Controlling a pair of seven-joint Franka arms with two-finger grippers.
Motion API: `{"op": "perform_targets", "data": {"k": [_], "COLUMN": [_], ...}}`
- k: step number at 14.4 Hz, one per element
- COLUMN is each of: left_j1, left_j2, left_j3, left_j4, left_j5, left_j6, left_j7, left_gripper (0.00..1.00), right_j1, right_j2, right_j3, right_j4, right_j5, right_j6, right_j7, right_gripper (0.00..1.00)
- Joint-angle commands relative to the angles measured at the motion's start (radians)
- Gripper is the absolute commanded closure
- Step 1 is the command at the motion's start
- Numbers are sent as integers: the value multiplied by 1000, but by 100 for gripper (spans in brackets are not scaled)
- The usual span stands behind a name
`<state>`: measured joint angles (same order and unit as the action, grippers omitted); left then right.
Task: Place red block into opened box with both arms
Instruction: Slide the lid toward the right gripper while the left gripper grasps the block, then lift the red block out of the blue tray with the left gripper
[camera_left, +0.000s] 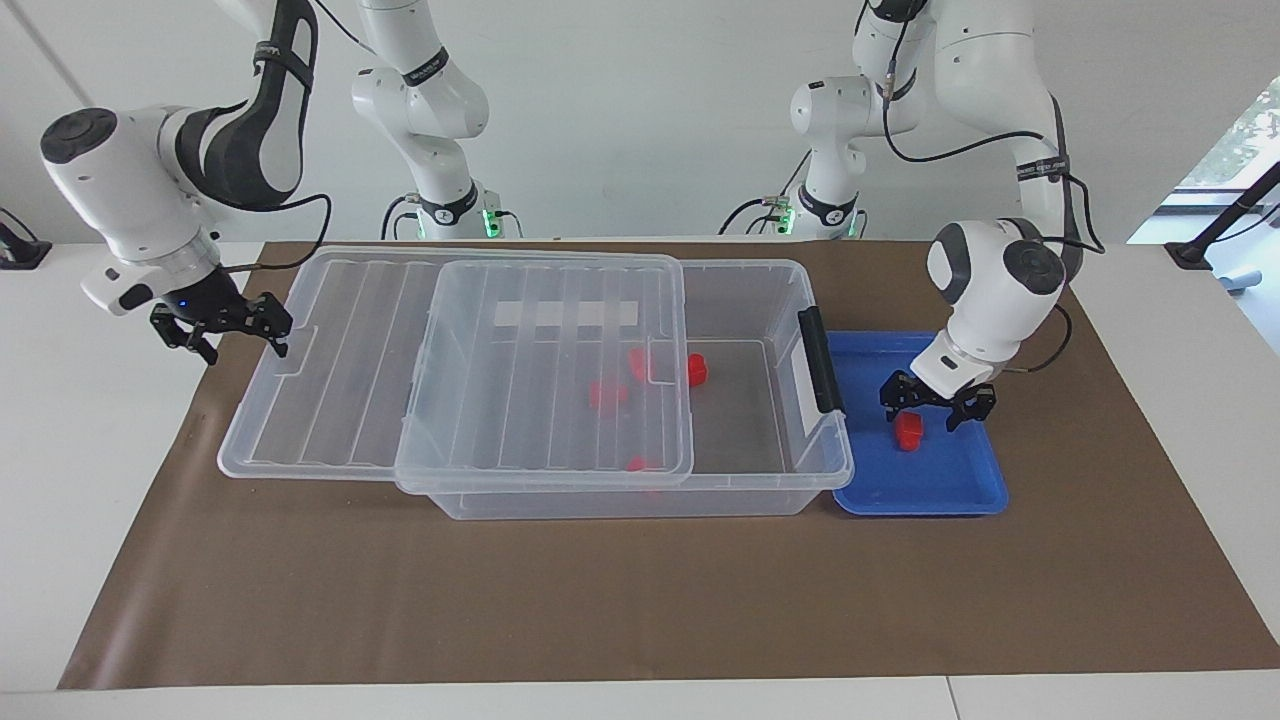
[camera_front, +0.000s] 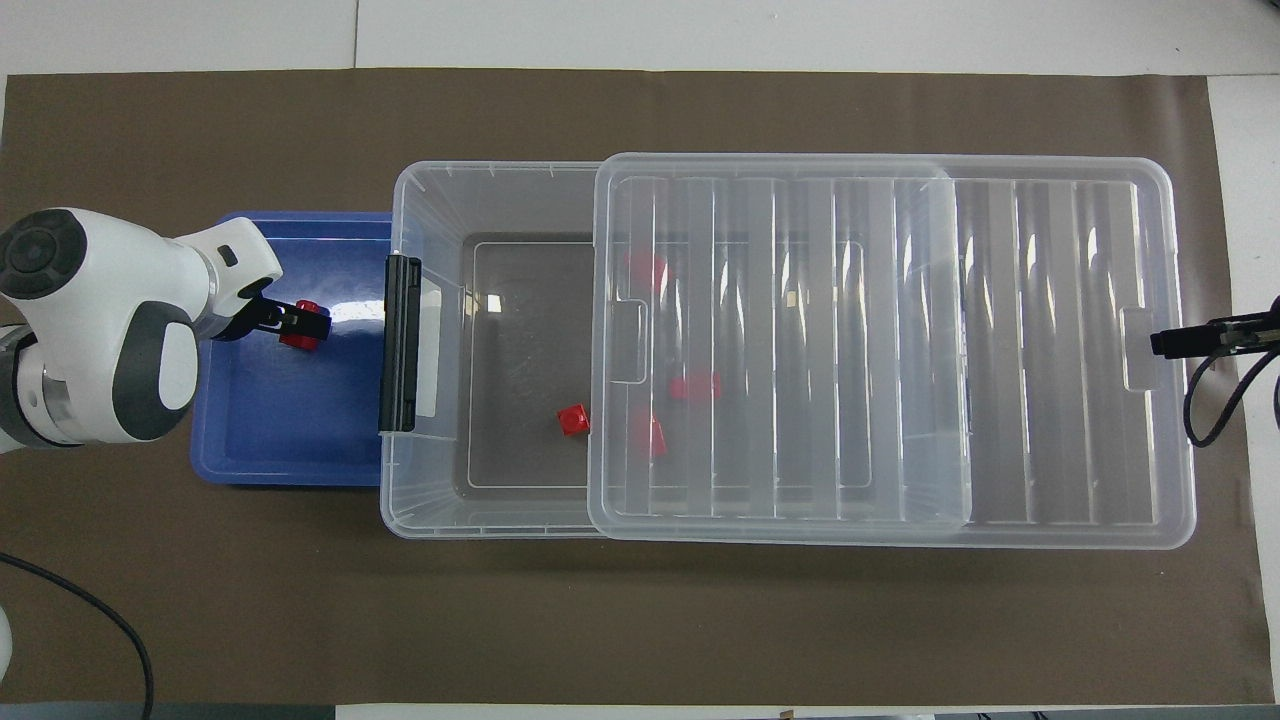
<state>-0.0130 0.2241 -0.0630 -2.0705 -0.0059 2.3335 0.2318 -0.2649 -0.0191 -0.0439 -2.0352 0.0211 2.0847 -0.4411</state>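
Small bright red plastic block (camera_left: 908, 431) sits in shallow blue tray (camera_left: 960, 490); left gripper (camera_left: 937, 404) spread just over it for pickup. Right gripper (camera_left: 222, 327), open, at ribbed clear lid (camera_left: 340, 400), slid aside toward the right arm's end, baring large clear plastic box (camera_left: 770, 400).

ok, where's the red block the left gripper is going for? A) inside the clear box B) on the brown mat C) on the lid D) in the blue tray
D: the red block lies in the blue tray, with the open left gripper low over it.
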Motion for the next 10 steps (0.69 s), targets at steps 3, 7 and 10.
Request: {"op": "perform_targets", "data": {"k": [3,7,10], "left_j1": [-2,2,-1], "left_j2": [0,-3,-41], "left_j3": [0,0,0], "left_j4": [-26,-23,-16], "left_j5": [-17,-17,-17], "left_j6": [21,12,-66], "left_j7": [37,78,64], "left_gripper": [46,100,100], "right_j1": [-53,-73,-83], "right_j2": [1,1,1], "right_j3": [7,7,7], "right_j4": [6,13,15], "right_j5": [-18,-30,-36], "right_j6": [9,9,11], "right_j7": [-71,-94,-110], "right_gripper": [0,0,0]}}
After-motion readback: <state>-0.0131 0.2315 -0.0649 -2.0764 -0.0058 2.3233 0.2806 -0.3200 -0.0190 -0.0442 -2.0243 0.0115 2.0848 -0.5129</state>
